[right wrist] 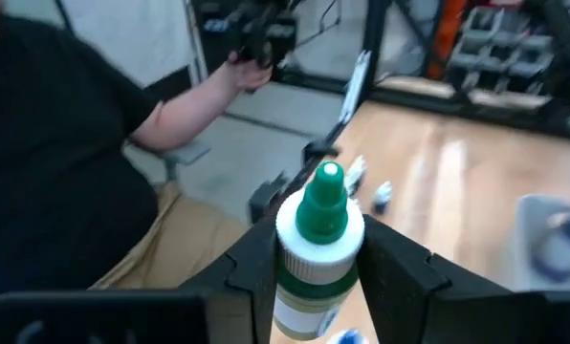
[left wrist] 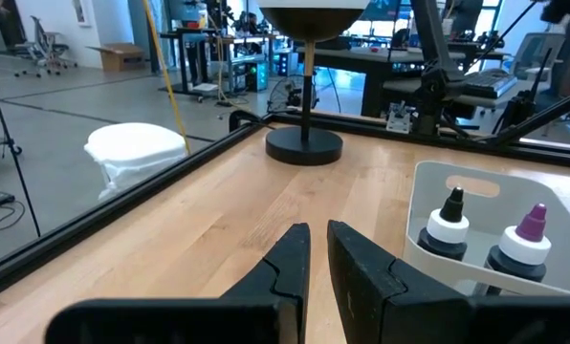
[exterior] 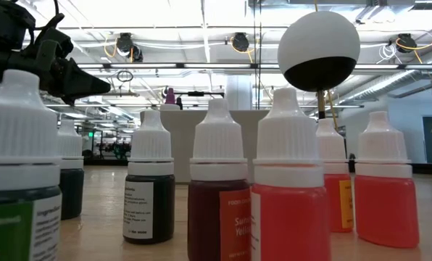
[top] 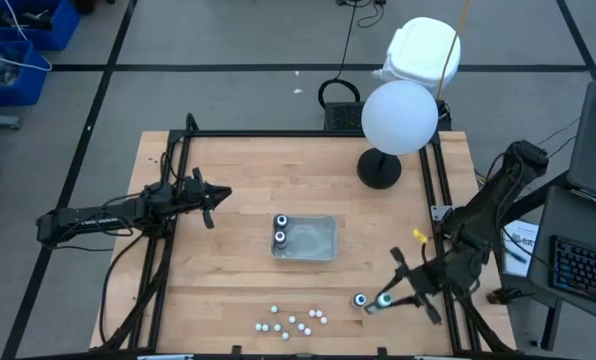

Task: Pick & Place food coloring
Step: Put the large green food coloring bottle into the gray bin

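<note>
I see right gripper (right wrist: 316, 263) fingers clamped on green-capped bottle (right wrist: 316, 250); slip risk before tray (top: 323, 238). Left gripper (left wrist: 317, 250) fingers nearly together, idle.

Grey floor (top: 228, 40) crossed by dark lines; blue bins (top: 18, 40); ceiling strip lights (exterior: 201, 14).

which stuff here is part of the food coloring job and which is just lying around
Job:
- green-tipped bottle gripped by the right gripper
- two bottles in the clear tray
- bottle beside the right gripper
- loose bottles at the table's near edge

Lying about:
- globe lamp
- idle left gripper, left of the tray
</note>
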You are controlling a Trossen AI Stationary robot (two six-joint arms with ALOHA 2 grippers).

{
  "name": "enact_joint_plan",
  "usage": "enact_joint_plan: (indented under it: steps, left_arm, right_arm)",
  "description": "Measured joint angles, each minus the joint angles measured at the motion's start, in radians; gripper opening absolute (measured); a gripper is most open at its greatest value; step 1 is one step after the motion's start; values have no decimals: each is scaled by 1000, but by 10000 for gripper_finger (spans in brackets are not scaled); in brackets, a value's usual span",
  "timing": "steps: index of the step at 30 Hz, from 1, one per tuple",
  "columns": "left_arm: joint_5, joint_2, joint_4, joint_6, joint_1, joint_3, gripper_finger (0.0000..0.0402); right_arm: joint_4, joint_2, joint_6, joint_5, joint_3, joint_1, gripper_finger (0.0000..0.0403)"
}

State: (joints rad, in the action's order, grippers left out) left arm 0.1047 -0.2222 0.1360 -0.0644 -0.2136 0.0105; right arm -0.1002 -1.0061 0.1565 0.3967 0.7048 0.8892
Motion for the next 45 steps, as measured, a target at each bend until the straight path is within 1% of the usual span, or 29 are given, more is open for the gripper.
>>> enact_joint_plan:
  steps: [5,9,13,17,19,22,25,29,31,36,41,45]
  left_arm:
    - [1,0,0,0,0,0,47]
    - [1,0,0,0,0,0,47]
    - [1,0,1,0,0,0,47]
    - [2,0,1,1,0,0,47]
    - [2,0,2,4,0,0,47]
    - [2,0,2,6,0,0,47]
    - [2,0,3,6,0,0,47]
    - [2,0,4,7,0,0,47]
    - [2,0,4,7,0,0,47]
    - [3,0,3,7,0,0,47]
    - [3,0,3,9,0,0,47]
    - [3,0,3,9,0,0,47]
  right_arm:
    - [29,101,-56,-1,0,-90,109]
    - [47,146,-125,-1,0,-189,113]
    - [30,157,-203,-1,0,-317,110]
    - [-28,140,-240,-7,0,-447,111]
    - [-50,121,-263,-37,0,-511,112]
    - [-97,75,-274,-148,0,-607,110]
    - [-180,-3,-274,-263,0,-686,110]
    - [-315,-115,-271,-382,1,-764,112]
    - [-331,-168,-270,-423,12,-798,110]
    - [-321,-295,-270,-427,80,-844,112]
    - [-287,-430,-298,-427,178,-850,111]
    - [-252,-492,-300,-426,211,-850,110]
